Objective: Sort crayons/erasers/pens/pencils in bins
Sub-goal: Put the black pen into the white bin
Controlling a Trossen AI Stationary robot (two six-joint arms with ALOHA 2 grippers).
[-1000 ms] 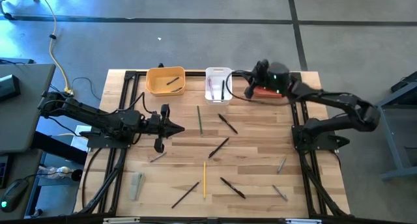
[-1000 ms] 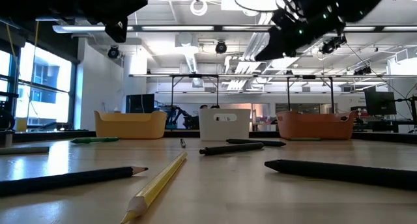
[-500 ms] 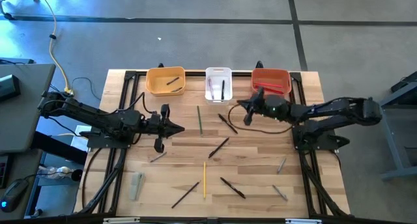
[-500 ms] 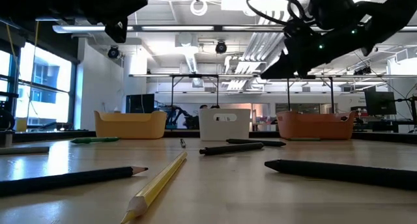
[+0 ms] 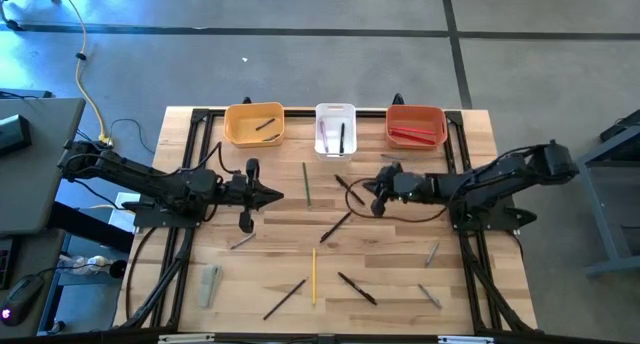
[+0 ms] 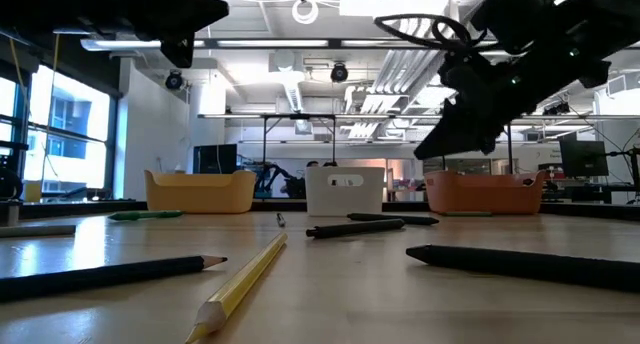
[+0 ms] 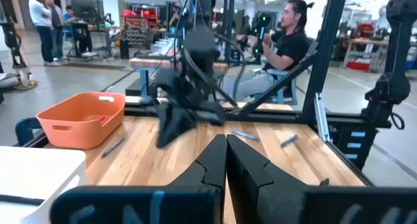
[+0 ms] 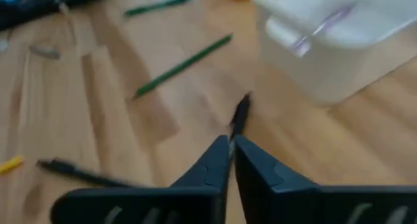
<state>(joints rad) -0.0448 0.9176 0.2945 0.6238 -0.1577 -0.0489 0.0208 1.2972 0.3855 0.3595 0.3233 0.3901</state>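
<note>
So, from the high view: the right pincer point(image 5: 378, 189) hangs over the back-middle of the bench point(image 5: 400, 284), just on the right-arm side of a black pen point(image 5: 349, 190) that lies slantwise in front of the white bin point(image 5: 335, 112). That pen's long axis runs diagonally, one end toward the white bin, the other toward the right arm. The right arm is clearly nearer it; the left pincer point(image 5: 268, 195) waits farther off toward the left, with the green pen point(image 5: 306, 183) between it and that black pen. The red pencils point(image 5: 415, 134) sit in the red-orange bin point(image 5: 416, 113), a dark stick lies in the yellow-orange bin point(image 5: 254, 110), and the yellow pencil point(image 5: 313, 275) plus more black pens lie loose toward the front.

Low view: the right pincer point(image 6: 440, 144) is up off the bench, nose tilted down, nothing in it as far as I can see.

Left wrist view: the left pincer point(image 7: 226, 160) is pressed together on nothing.

Right wrist view: the right pincer point(image 8: 230, 152) looks all but pressed together, at most a sliver of gap, empty, and the black pen point(image 8: 239, 115) lies straight ahead, roughly in line with the fingers. My guess is it'll need to spread and turn crosswise first.
</note>
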